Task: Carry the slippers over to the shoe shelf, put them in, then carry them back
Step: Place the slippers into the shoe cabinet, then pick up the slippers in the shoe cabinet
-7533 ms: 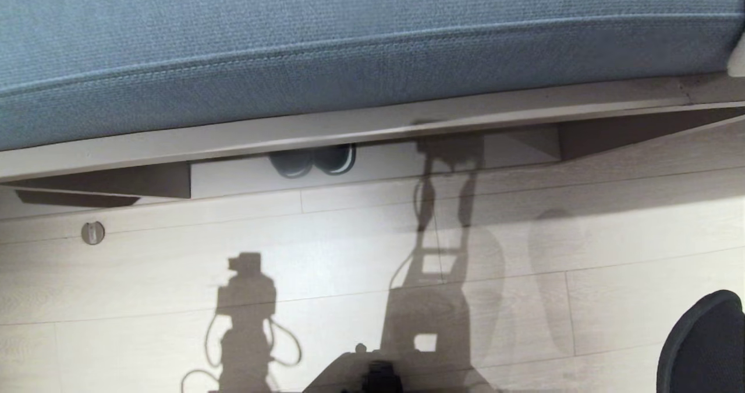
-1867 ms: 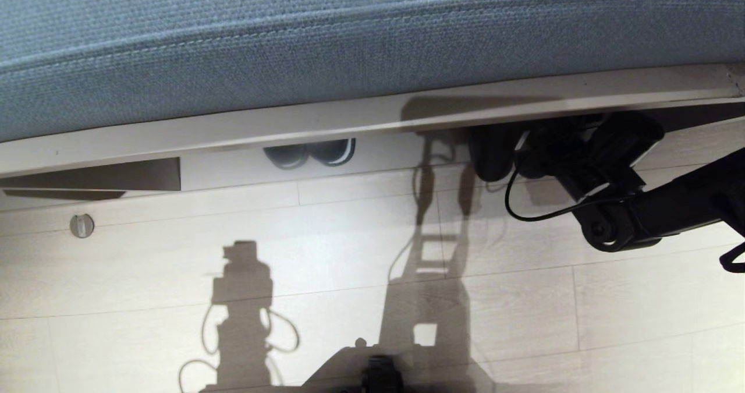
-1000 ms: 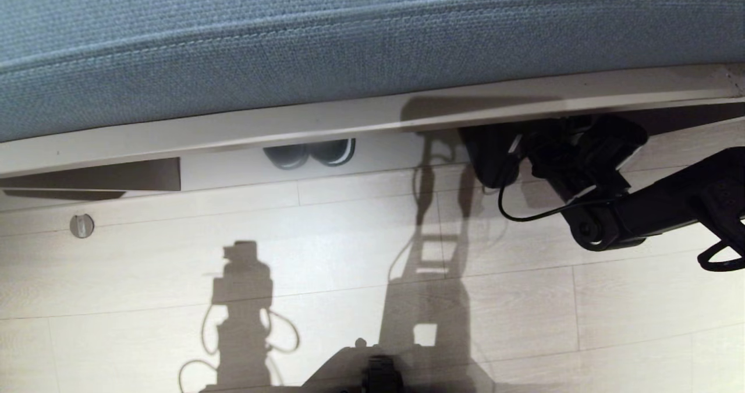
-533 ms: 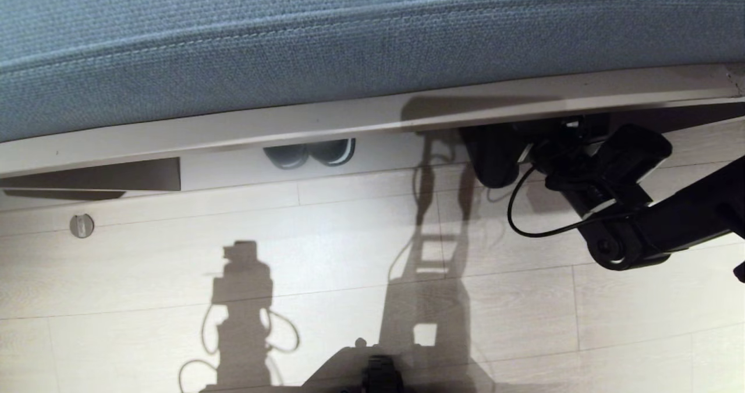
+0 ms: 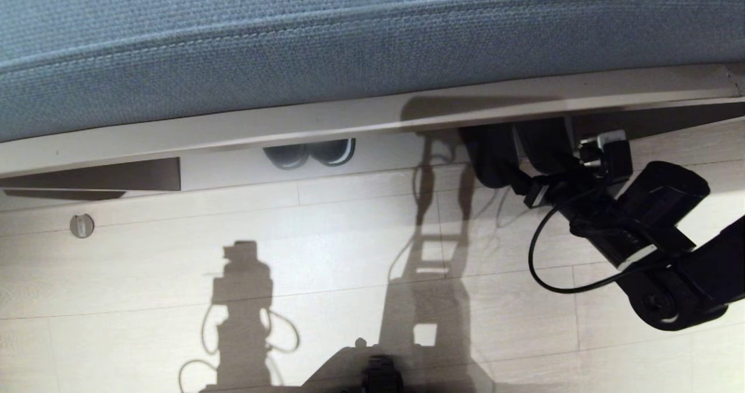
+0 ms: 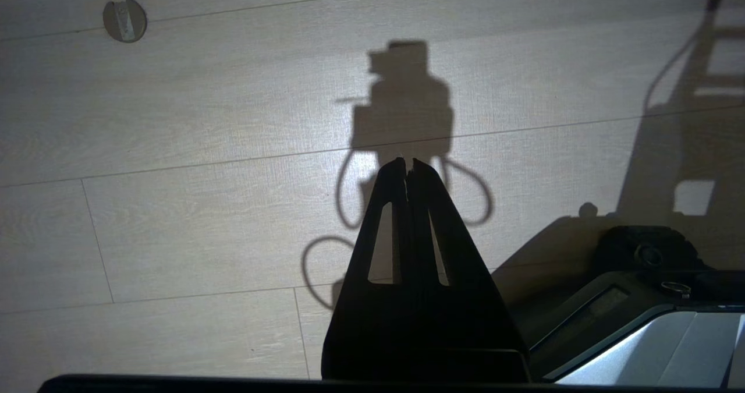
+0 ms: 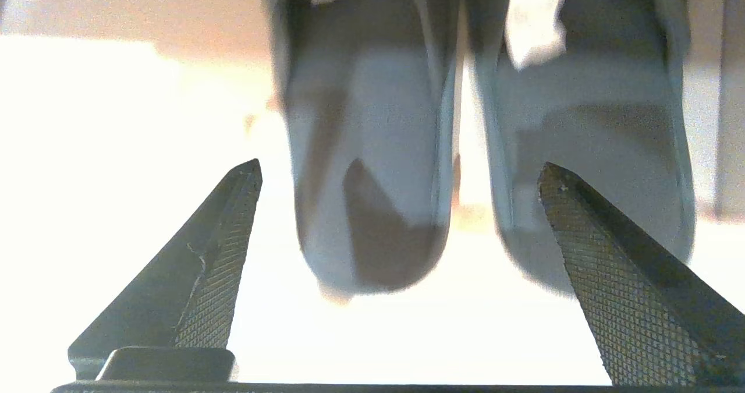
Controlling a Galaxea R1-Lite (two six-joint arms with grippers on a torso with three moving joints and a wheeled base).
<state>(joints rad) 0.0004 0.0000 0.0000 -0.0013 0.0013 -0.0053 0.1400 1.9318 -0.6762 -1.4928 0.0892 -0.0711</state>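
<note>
Your right hand (image 7: 401, 172) has just let go: fingers spread wide and pulling back from the shoe shelf (image 5: 349, 122), nothing between them. The slippers (image 7: 483, 137) lie side by side on the shelf board just ahead of the fingertips, to the right of the chunkier pair (image 5: 311, 153) already stored there. So the put-in half looks done; next comes picking them up again. Your left hand (image 6: 407, 169) hangs parked over the floor (image 6: 174, 148), fingers pressed together
</note>
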